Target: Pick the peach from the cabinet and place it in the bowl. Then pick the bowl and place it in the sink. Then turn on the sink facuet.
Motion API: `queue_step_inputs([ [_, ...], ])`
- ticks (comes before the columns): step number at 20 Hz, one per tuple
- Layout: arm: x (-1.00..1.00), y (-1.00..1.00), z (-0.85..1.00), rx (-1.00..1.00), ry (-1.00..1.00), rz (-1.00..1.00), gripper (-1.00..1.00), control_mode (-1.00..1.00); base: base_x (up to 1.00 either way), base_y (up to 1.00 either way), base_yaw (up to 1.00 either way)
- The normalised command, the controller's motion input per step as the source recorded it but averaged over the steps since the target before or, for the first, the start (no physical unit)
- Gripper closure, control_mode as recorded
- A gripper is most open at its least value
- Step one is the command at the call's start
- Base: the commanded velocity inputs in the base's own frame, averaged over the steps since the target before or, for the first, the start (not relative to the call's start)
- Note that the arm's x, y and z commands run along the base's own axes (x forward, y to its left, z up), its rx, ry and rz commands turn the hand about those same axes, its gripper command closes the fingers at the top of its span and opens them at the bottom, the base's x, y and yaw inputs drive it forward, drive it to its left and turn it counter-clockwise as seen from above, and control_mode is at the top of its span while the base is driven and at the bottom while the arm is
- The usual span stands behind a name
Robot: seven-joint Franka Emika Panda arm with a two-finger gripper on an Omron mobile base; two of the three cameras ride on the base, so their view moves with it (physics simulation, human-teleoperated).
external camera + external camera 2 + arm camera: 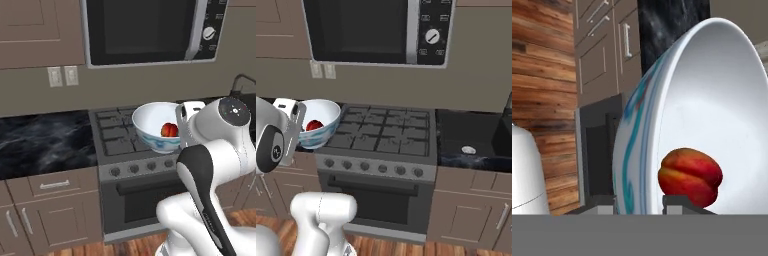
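Peach [690, 176]: small orange-red fruit lying inside the bowl, against its lower inner wall.
Bowl [156, 125]: white, with blue streaks on the outside; held off the stove, in front of the front burners and above the knob row, tilted so its opening faces the cameras.
Claw [639, 204]: fingers drawn close together and clamped on the bowl rim, one tip outside the wall, the other inside next to the peach.
Arm: white links with dark joints, rising in front of the stove; the wrist sits just beside the bowl.
Stove [386, 131]: grey gas cooktop with dark grates, a row of round knobs along the front and an oven door with a bar handle below.
Microwave [150, 30]: mounted on the wall directly above the stove.
Surface [45, 142]: black marbled stone on both sides of the stove.
Sink [503, 136]: dark basin edge, set in the stone to the right of the stove.
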Motion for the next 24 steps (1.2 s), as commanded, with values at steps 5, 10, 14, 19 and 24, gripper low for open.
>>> queue_step_inputs([
  [5,0.00,0.00,0.00,0.00,0.00,0.00,1.00,1.00,-0.17,-1.00,0.00],
  [10,0.00,0.00,0.00,0.00,0.00,0.00,1.00,1.00,-0.09,-1.00,0.00],
  [14,0.00,0.00,0.00,0.00,0.00,0.00,1.00,1.00,0.00,-1.00,0.00],
  [19,0.00,0.00,0.00,0.00,0.00,0.00,1.00,1.00,0.00,-0.97,0.00],
  [24,0.00,0.00,0.00,0.00,0.00,0.00,1.00,1.00,0.00,-0.83,0.00],
])
